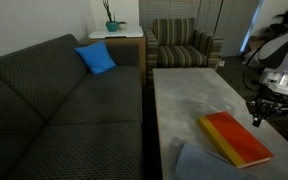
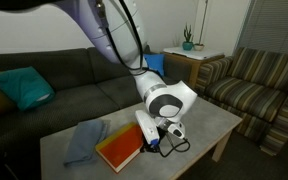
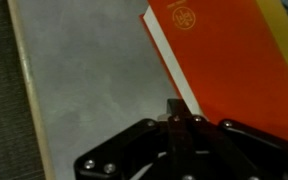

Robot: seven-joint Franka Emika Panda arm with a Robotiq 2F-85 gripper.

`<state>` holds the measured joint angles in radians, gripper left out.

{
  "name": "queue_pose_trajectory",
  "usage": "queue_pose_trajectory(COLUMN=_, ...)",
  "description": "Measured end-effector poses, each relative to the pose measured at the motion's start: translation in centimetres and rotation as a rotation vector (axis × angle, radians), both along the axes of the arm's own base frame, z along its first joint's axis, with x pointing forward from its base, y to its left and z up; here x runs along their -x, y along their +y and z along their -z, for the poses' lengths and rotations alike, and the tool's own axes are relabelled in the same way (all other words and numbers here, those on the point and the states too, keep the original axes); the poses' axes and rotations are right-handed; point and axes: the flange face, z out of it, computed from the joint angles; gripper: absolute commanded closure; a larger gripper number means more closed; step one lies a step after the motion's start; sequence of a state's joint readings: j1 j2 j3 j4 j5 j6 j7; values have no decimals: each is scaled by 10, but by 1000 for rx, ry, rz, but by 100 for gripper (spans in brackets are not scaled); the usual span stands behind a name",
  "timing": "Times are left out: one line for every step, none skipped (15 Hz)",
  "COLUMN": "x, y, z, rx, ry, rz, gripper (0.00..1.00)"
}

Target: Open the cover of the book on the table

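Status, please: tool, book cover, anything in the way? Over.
Tool shut, empty, tips at page edge of the book. Cover closed, flat on table. Cloth beside book, opposite side from tool; nothing blocking.

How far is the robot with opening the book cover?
Done: the shut gripper sits at the edge of the book. In hand: moving above the table beside the cover, which lies flat and closed. Left: lifting the cover open on the table.
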<state>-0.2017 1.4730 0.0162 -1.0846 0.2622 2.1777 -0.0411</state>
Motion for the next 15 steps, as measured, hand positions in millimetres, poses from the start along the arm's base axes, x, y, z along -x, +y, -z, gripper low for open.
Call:
queue_pose_trajectory(x=0, y=-4, z=0, rx=43, ry=10, rz=12, gripper=99)
queue_pose_trajectory(x=1, y=-7, z=0, rx=80, ry=19, rz=24, gripper=99)
queue_pose_trajectory(x=1, y=-8, z=0, rx=102, ry=25, rz=32, gripper=99)
queue_pose_trajectory(x=1, y=-9, z=0, rx=110, ry=27, rz=36, gripper=99)
queue_pose_trajectory(x=1, y=-9, z=0, rx=114, ry=27, rz=38, gripper=99)
queue_pose_trajectory(x=1, y=-9, z=0, rx=115, ry=27, rz=38, gripper=99)
queue_pose_trajectory(x=1, y=-9, z=0, rx=116, ry=27, rz=38, gripper=99)
queue_pose_trajectory(x=0, y=-9, z=0, rx=116, ry=27, rz=38, gripper=99)
queue_pose_trajectory(x=0, y=-9, z=0, rx=116, ry=27, rz=38, gripper=99)
queue_pose_trajectory(x=0, y=-9, z=0, rx=116, ry=27, rz=38, gripper=99)
queue_pose_trajectory(x=0, y=-9, z=0, rx=116, ry=27, rz=38, gripper=99)
queue_pose_trajectory(x=0, y=-9, z=0, rx=116, ry=27, rz=38, gripper=99)
queue_pose_trajectory(x=0, y=-9, z=0, rx=116, ry=27, rz=38, gripper=100)
queue_pose_trajectory(x=0, y=-9, z=0, rx=116, ry=27, rz=38, gripper=100)
queue_pose_trajectory(x=0, y=-9, z=0, rx=116, ry=26, rz=38, gripper=100)
